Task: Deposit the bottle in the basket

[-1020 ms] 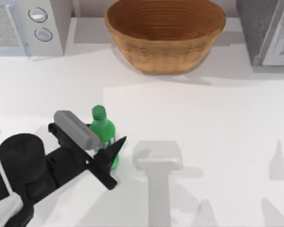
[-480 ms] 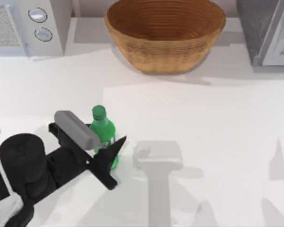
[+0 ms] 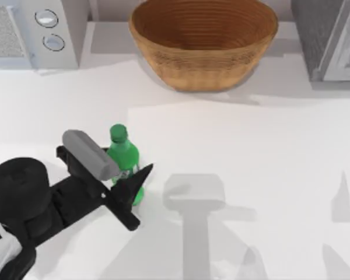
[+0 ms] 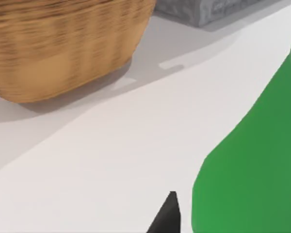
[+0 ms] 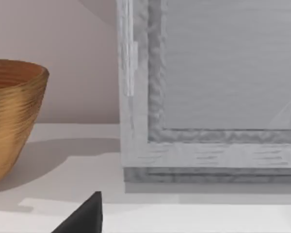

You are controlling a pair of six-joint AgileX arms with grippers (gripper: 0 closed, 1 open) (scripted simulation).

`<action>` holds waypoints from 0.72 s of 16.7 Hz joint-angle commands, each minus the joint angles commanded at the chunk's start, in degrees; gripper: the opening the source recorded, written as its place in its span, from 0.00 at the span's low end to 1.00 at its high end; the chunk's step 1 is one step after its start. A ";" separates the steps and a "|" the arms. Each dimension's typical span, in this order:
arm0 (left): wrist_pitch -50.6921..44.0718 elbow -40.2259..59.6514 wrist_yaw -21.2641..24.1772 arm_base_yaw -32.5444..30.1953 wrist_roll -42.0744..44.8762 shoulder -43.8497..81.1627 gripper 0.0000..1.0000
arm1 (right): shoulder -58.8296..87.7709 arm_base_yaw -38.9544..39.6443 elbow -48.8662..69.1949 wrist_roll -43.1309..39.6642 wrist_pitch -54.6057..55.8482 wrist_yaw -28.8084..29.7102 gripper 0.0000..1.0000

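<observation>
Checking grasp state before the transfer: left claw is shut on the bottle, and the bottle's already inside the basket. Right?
Partly. The left claw is shut on the bottle, but the bottle is not inside the basket. The top view shows it over the white table, well short of the basket.

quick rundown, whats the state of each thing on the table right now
bottle: upright, cap on, gripped at its body by the left tool, not yet in the basket
basket: upright at the table's far edge, nothing inside
left tool: shut on the bottle, near the table's left side
right tool: one dark fingertip in the right wrist view, facing the basket and a grey appliance
</observation>
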 joint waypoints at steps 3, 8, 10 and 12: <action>-9.92 -0.63 3.38 3.33 1.07 -9.75 0.00 | 0.00 0.00 0.00 0.00 0.00 0.00 1.00; -33.81 -2.36 10.77 11.39 3.28 -33.61 0.00 | 0.00 0.00 0.00 0.00 0.00 0.00 1.00; -44.51 -3.21 13.91 14.98 4.19 -44.42 0.00 | 0.00 0.00 0.00 0.00 0.00 0.00 1.00; -55.12 -4.06 16.92 18.53 5.07 -55.17 0.00 | 0.00 0.00 0.00 0.00 0.00 0.00 1.00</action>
